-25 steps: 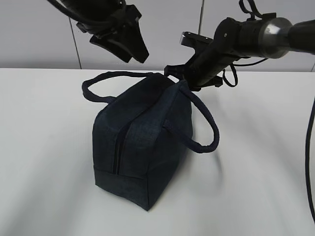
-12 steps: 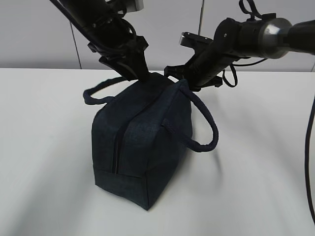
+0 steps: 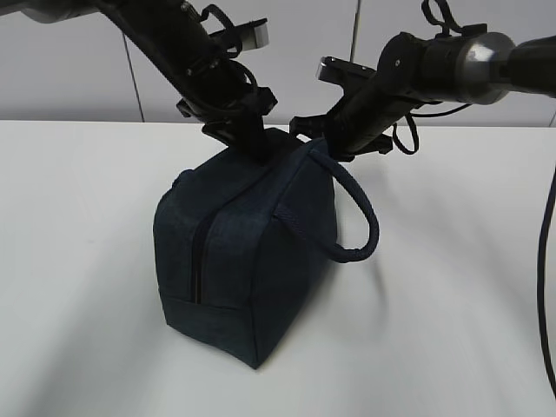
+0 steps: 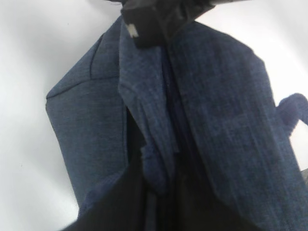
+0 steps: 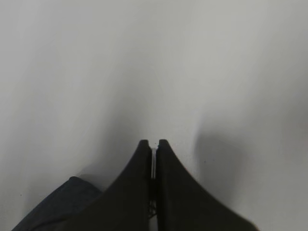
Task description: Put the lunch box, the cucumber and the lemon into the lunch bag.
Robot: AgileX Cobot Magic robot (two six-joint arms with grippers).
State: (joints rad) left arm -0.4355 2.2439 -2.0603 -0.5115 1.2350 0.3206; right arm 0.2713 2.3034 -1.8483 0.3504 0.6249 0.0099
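one lunch bag (image 3: 248,252), boxy, dark navy fabric, standing upright on a white table (image 3: 452,287) near the middle of the exterior view, one narrow end toward the camera with a dark zipper line (image 3: 198,261) running down that end. one loop handle (image 3: 356,213) hangs out to the bag's right side, arching down and clear of the table. left gripper (image 3: 252,143), black, comes down at a slant from the upper left and sits at the top ridge of the bag; in the left wrist view its fingers are a dark blur at the bottom centre, with a fold of cloth rising between and above them, but whether the jaws pinch the fabric or any pull cannot be told. right gripper (image 3: 314,132), black, reaches in from the upper right to the far top corner of the bag, near the root of the handle; in the right wrist view its fingers (image 5: 139,168) are pressed together with a thin pale sliver between them, over bare table, and a corner of navy fabric shows at lower left.
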